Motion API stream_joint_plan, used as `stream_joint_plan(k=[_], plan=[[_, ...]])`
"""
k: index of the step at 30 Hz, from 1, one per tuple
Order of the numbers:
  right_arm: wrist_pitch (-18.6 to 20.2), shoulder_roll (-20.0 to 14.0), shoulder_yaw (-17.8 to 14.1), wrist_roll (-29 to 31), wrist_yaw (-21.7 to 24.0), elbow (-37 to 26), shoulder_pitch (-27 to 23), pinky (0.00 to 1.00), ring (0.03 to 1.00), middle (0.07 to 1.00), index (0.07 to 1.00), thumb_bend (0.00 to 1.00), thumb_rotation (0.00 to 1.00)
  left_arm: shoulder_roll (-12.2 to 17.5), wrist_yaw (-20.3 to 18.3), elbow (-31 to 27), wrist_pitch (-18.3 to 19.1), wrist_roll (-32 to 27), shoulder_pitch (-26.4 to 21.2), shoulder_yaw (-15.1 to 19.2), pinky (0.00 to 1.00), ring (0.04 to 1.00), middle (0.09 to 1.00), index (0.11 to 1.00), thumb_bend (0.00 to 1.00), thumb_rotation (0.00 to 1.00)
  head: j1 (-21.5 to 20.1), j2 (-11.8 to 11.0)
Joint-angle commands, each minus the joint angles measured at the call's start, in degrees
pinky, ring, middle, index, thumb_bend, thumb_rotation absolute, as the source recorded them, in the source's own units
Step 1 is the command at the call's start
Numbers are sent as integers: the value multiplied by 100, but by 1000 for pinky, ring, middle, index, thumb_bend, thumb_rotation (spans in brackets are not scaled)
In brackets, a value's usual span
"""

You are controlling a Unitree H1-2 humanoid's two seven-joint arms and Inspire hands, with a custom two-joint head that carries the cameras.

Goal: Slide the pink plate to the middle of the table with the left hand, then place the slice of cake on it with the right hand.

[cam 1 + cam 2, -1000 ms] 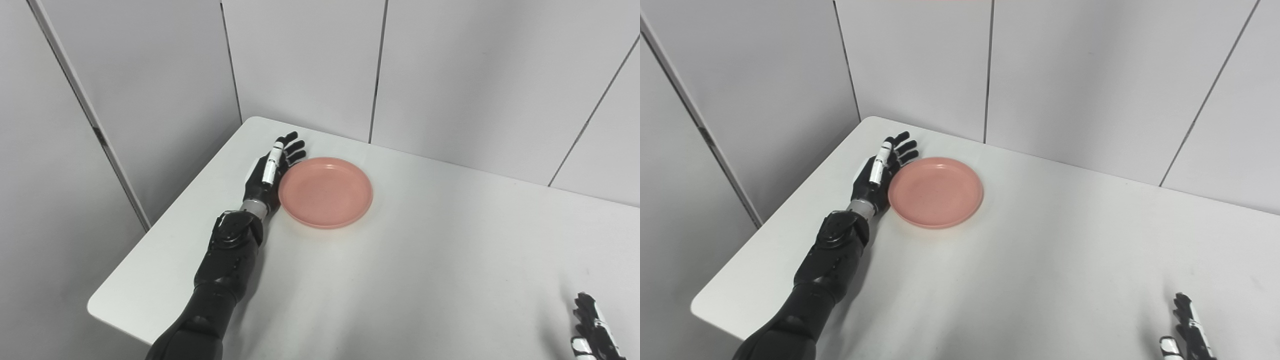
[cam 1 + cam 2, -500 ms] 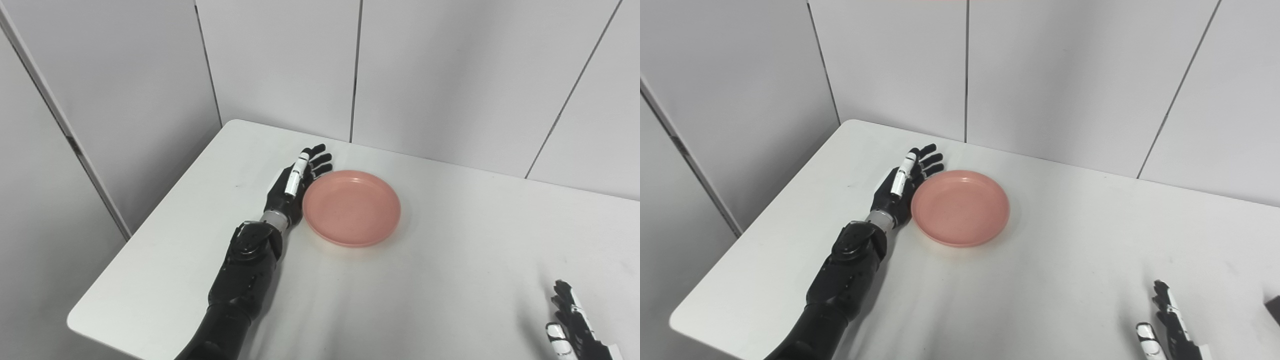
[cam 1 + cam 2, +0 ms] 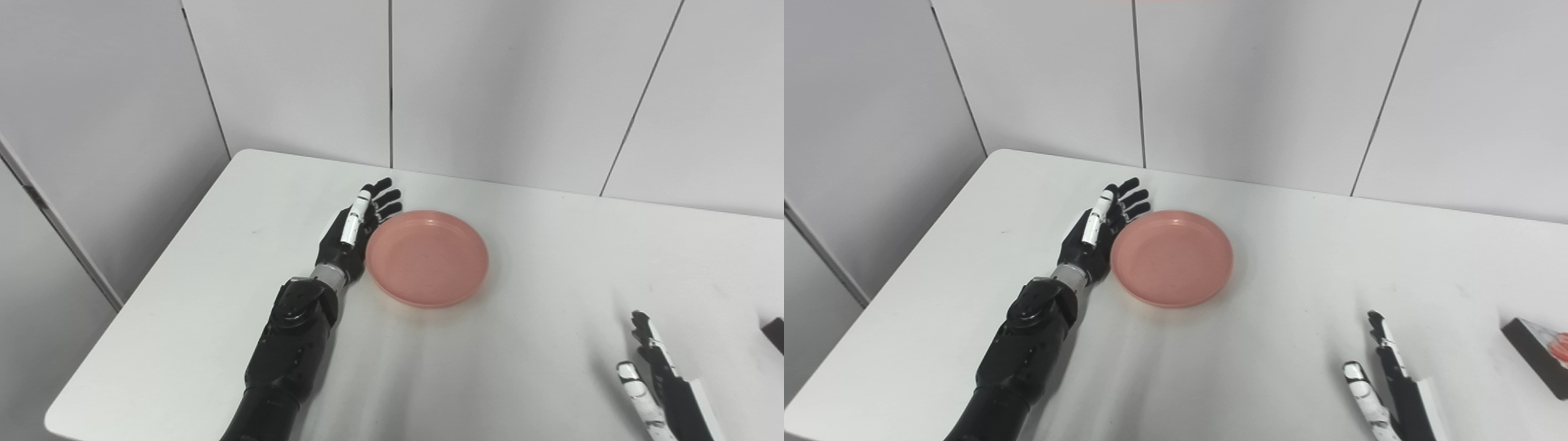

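Left eye view shows the left hand (image 3: 355, 229) flat, fingers spread, pressed against the pink plate (image 3: 427, 257) left of mid-table, so I judge the slide underway, needing a further rightward push while the empty, spread right hand (image 3: 1387, 386) waits near the cake slice (image 3: 1540, 354).

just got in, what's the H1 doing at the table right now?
The left hand lies open and flat against the left edge of the pink plate, placed to push it toward the middle of the white table. The plate is empty. The right hand waits open near the front edge. The slice of cake sits untouched at the far right.
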Motion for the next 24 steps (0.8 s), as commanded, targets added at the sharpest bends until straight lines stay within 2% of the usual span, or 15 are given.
stream_joint_plan(k=[1, 7, 11, 17, 24], plan=[[113, 79, 90, -65, 30, -123, -38, 960, 973, 978, 976, 410, 1000, -83, -110, -113, 224, 56, 47, -133, 873, 880, 877, 859, 371, 1000, -66, 12], [327, 194, 139, -172, 31, -235, -44, 957, 973, 975, 975, 383, 1000, -247, -293, -342, 391, 58, 185, -414, 891, 896, 897, 878, 364, 1000, -341, 99], [335, 227, 160, -172, 34, -245, -47, 963, 977, 977, 979, 412, 1000, -329, -331, -417, 485, 47, 248, -509, 886, 891, 891, 872, 363, 1000, -506, 143], [283, 240, 233, -235, 31, -216, -75, 956, 974, 979, 982, 393, 1000, -361, -544, -332, 474, 69, 377, -645, 870, 878, 881, 861, 391, 1000, -743, 206], [378, 275, 296, -357, 22, -279, -101, 948, 971, 979, 982, 374, 1000, -419, -708, -493, 578, 69, 534, -779, 876, 878, 881, 862, 407, 1000, -956, 242]])
